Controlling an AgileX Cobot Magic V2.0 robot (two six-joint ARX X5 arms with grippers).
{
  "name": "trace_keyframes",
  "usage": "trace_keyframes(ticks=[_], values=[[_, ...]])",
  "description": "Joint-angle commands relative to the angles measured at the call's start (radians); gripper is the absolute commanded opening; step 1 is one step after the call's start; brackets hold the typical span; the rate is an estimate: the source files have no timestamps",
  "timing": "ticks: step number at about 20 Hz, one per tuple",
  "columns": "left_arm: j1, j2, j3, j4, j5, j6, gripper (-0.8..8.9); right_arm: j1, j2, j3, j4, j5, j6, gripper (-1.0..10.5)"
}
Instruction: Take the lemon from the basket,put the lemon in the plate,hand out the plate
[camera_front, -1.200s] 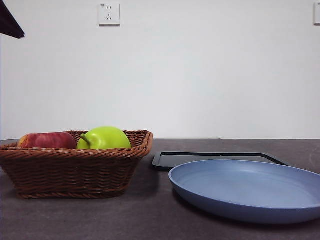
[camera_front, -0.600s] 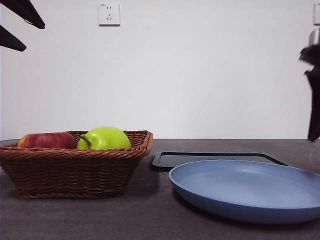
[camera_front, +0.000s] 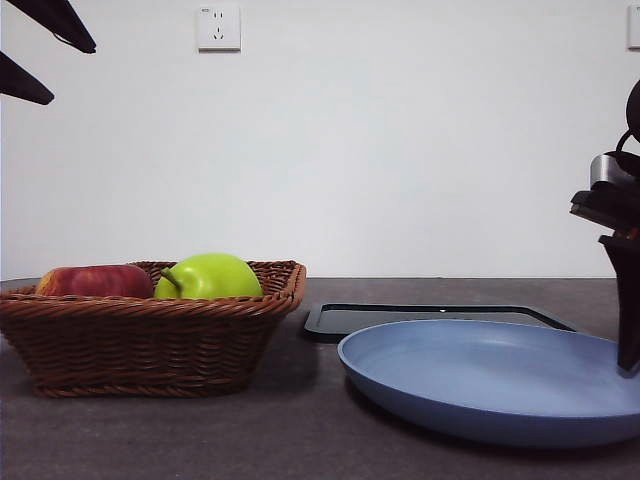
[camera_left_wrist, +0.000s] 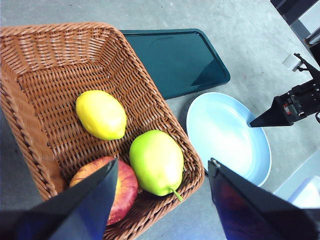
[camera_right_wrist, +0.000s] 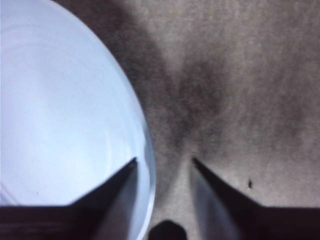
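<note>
Nothing done yet: lemon (camera_left_wrist: 101, 114) lies in the basket (camera_left_wrist: 150, 107), plate (camera_front: 480, 375) bare.
Left pincer (camera_left_wrist: 162, 172) hangs apart above the fruit; right pincer (camera_right_wrist: 162, 164), apart, straddles the plate's 3 o'clock rim.

bright yellow lemon (camera_left_wrist: 101, 114), brown woven basket (camera_left_wrist: 40, 85), light-blue plate (camera_left_wrist: 227, 137), seemingly black tray (camera_left_wrist: 175, 60)

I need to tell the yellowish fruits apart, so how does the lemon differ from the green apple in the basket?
The lemon is bright yellow; the green apple is yellow-green. The lemon is smaller than the apple. The apple has a stem; the lemon shows none. The apple lies beside the red apple, the lemon apart from both. Both lie in the basket, ungripped.
</note>
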Motion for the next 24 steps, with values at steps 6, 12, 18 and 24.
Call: trace_keyframes(ticks=[6, 12, 18, 24], values=[[-0.003, 0.005, 0.018, 0.005, 0.004, -0.003, 3.17, 0.002, 0.013, 0.012, 0.003, -0.001, 0.007, 0.0], [-0.003, 0.005, 0.018, -0.003, 0.005, -0.009, 3.17, 0.0, -0.116, 0.013, -0.027, -0.002, 0.026, 0.0], [-0.038, 0.021, 0.02, 0.049, -0.078, -0.038, 3.53, 0.0, -0.314, 0.013, -0.108, -0.002, 0.04, 0.0], [-0.159, 0.222, 0.156, 0.035, -0.266, -0.058, 3.53, 0.0, -0.429, 0.013, -0.142, -0.002, 0.052, 0.0]])
